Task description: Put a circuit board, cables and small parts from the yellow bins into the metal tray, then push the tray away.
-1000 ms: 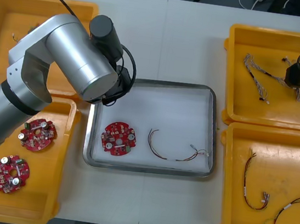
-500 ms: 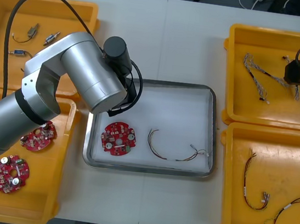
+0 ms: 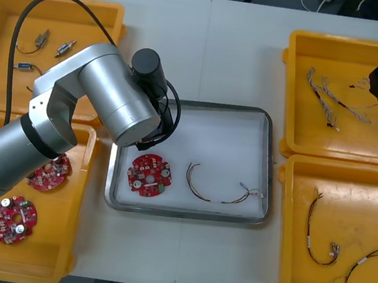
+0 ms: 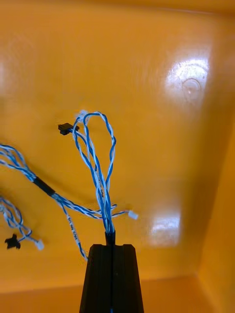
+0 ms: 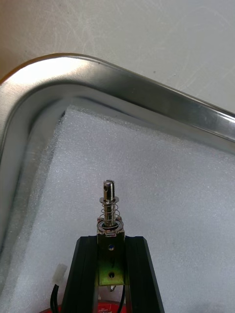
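Looking from the near edge, you have the metal tray point(image 3: 186, 214) mid-table. It holds a circuit board point(image 3: 149, 175) at its near left and a red and yellow cable point(image 3: 218, 187) to the right, apart so neither covers the other. Over the tray's far left corner, the left gripper point(image 5: 111, 239) clamps a small metal part point(image 5: 110, 205), its sprung pin pointing outward above bare white liner. That free corner looks chosen for the drop. In the far right bin point(image 3: 342, 141), the right gripper point(image 4: 110, 247) pinches a blue and white cable point(image 4: 98, 166) by its black-sleeved middle, so the loop trails out from the fingers. A second ago the left arm was farther left, at the tray's rim. The right gripper has since drawn toward its bin's far right corner, dragging the cable along.
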Available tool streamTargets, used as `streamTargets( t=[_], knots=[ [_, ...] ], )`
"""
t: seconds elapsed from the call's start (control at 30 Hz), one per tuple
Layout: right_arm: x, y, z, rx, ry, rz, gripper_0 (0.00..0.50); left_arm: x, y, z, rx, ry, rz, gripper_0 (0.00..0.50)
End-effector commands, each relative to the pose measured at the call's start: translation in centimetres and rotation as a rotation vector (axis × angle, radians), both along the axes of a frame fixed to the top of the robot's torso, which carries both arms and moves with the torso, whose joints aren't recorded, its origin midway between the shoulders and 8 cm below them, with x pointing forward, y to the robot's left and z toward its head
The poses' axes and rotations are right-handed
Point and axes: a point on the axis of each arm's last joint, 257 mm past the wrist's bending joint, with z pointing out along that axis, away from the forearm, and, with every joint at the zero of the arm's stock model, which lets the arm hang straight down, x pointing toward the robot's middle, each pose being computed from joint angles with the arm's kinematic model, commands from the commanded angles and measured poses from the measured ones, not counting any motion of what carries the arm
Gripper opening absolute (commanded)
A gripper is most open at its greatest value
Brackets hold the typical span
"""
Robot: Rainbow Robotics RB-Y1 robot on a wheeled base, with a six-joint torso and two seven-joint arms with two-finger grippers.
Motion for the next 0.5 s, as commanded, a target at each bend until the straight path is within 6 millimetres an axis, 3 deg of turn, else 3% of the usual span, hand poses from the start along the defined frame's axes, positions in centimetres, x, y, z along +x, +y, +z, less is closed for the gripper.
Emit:
streamTargets(
  t=[0.03, 0.07, 0.13, 0.27, 0.5],
  knots=[
    [-1.1, -2.2, 3.8, -0.006, -0.029, -0.005, 0.0, -0.5, -1.5, -0.1, -0.045, 0.004, 0.015, 0.108],
    [-1.3, -2.1, 4.1, 0.0, -0.025, -0.006, 0.0, -0.4, -1.4, 0.0, -0.047, 0.001, 0.017, 0.164],
    [-1.7, -2.0, 4.5, 0.005, -0.019, -0.006, 0.0, -0.5, -1.5, -0.1, -0.045, 0.003, 0.017, 0.213],
    [-2.4, -1.6, 5.4, 0.02, -0.013, -0.004, 0.0, -0.3, -1.3, 0.0, -0.044, -0.004, 0.017, 0.365],
    [-2.5, -1.5, 5.7, 0.041, -0.019, -0.01, 0.0, 0.0, -0.9, 1.3, -0.036, -0.035, 0.006, 0.446]
  ],
)
